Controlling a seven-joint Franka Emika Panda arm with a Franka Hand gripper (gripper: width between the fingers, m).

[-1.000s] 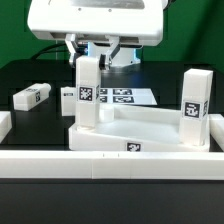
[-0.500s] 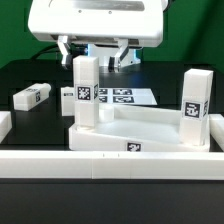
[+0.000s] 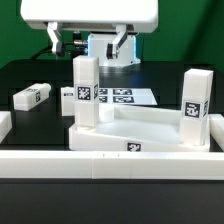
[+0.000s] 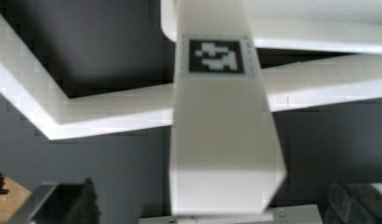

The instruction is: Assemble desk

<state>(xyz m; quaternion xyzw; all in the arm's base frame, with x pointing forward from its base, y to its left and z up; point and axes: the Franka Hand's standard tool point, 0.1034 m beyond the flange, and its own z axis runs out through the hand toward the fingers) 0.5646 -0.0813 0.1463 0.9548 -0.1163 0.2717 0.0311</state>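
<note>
Black tabletop point(image 3: 30, 72) fills the scene, with a green backdrop behind it. High over it hangs the gripper point(image 3: 88, 48), its two fingers point(image 3: 56, 42) spread wide and holding nothing. Straight below the gripper, clear of both fingers, a white leg point(image 3: 86, 90) stands upright, a black-and-white tag on its side. The foot of this leg sits in a corner of the desk top point(image 3: 140, 135), a white rimmed tray lying flat on the table beneath the gripper and reaching away from it toward the exterior view's right. At the far end of that tray, lower than the gripper and well off to the exterior view's right of it, a second leg point(image 3: 193, 108) also stands upright with its own tag. A third leg point(image 3: 32, 96) lies on its side on the table, below the gripper and off to the exterior view's left, apart from the tray. The marker board point(image 3: 128, 97) lies flat on the table just beyond the tray, below the gripper. Nearest the camera, farthest down from the gripper, a long low white rail point(image 3: 110, 165) runs across the front. From the wrist view the same leg point(image 4: 223, 130) runs down the middle between the dark fingertips point(image 4: 60, 200), with open gaps on both sides, and the desk top's white rim point(image 4: 81, 95) crosses behind it.
</note>
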